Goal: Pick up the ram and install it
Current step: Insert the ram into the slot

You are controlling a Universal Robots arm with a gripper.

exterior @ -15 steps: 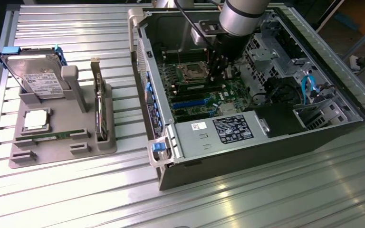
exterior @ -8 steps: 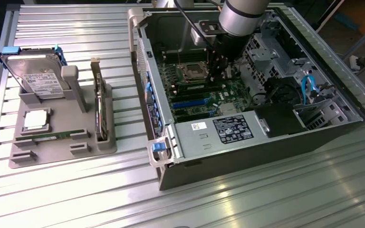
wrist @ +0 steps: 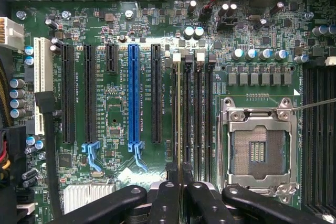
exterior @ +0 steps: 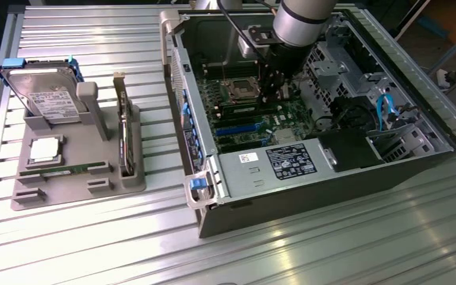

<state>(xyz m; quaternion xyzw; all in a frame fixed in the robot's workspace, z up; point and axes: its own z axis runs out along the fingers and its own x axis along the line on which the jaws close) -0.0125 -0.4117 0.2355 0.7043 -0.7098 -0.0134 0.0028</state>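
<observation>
My gripper (wrist: 179,174) is shut on the ram (wrist: 178,108), a thin green stick seen edge-on between the two dark fingers (wrist: 171,170). The stick lines up along a memory slot (wrist: 187,114) beside the open CPU socket (wrist: 258,148). I cannot tell whether it sits in the slot. In the exterior view the gripper (exterior: 273,95) reaches down inside the open computer case (exterior: 323,178), over the motherboard (exterior: 252,116). A second ram (exterior: 68,170) lies flat in the grey tray (exterior: 78,193) at the exterior view's left.
The tray also carries a hard drive (exterior: 46,98), a silver CPU chip (exterior: 44,148) and an upright expansion card (exterior: 125,136). Black and blue expansion slots (wrist: 134,93) run beside the memory slots. Case walls, a drive cage (exterior: 347,65) and cables (exterior: 385,110) hem in the arm.
</observation>
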